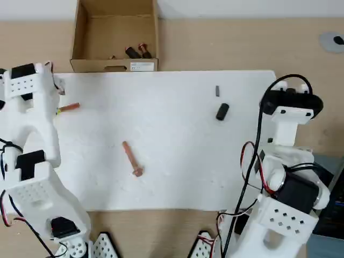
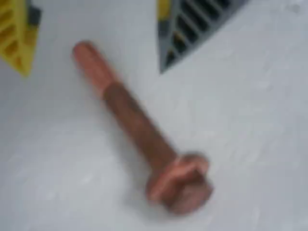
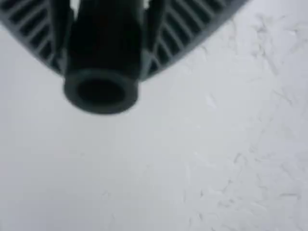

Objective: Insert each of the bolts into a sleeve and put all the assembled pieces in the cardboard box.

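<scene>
Two arms flank the white mat (image 1: 177,177), with the cardboard box (image 1: 80,37) at its far edge. Left gripper (image 2: 94,70) sits low over the mat's left side, fingers spread wide either side of a copper bolt (image 2: 139,130) lying flat. Right gripper (image 3: 102,67) clamps a black sleeve (image 3: 101,91), bore facing its camera.

My wooden table (image 1: 215,43), cardboard box (image 1: 115,65) standing on it, white foam sheet (image 1: 177,161) just before the box, one bolt (image 1: 131,157) flat on the sheet well before the box, second bolt (image 1: 69,107) off its left corner.
</scene>
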Controlling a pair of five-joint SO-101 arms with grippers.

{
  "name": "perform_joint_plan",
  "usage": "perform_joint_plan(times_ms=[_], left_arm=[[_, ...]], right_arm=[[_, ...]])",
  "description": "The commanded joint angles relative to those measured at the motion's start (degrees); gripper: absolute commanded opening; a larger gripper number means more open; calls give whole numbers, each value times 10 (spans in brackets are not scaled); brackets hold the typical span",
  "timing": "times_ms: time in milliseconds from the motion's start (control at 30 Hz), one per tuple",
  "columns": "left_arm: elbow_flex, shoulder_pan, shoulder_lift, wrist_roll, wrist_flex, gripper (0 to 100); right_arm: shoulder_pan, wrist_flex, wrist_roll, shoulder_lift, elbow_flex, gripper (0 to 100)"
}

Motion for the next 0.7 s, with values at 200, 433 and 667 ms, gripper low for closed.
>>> perform_joint_plan(times_ms=[200,433,667], left_arm=[[-40,-18,22,3,12,188],[-40,-26,58,3,10,188],[-40,-40,98,2,-3,84]], right_arm=[[-52,-15,-6,-8,18,10],[-53,-16,-3,-7,18,11],[-53,-16,-2,-8,18,10]])
